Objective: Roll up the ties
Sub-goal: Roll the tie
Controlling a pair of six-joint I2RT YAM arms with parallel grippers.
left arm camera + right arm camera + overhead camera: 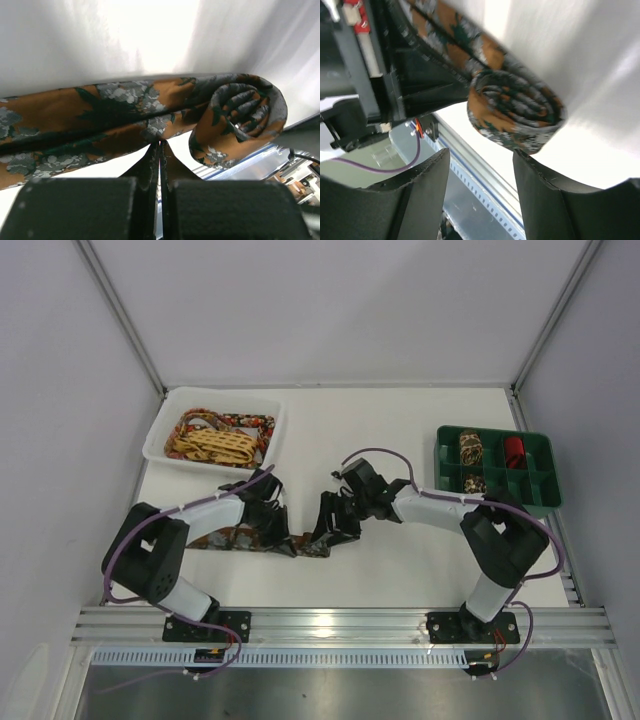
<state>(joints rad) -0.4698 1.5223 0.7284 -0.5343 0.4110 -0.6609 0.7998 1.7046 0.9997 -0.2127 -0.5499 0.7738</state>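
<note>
A dark brown and orange mottled tie (215,538) lies flat along the table, and its right end is wound into a small coil (318,544). In the left wrist view the strip (100,120) runs across, with the coil (240,120) on the right. My left gripper (160,144) is shut, its tips touching the strip's near edge; in the top view it (272,523) sits over the strip. My right gripper (480,154) is open just short of the coil (515,110), and one fingertip (520,157) is at the coil's lower edge. In the top view it (332,528) is beside the coil.
A white tray (160,436) at the back left holds a yellow lattice tie (212,446) and a red-floral tie (250,422). A green divided box (541,455) at the right holds rolled ties (470,447), one of them red (513,450). A metal rail (340,622) runs along the near edge.
</note>
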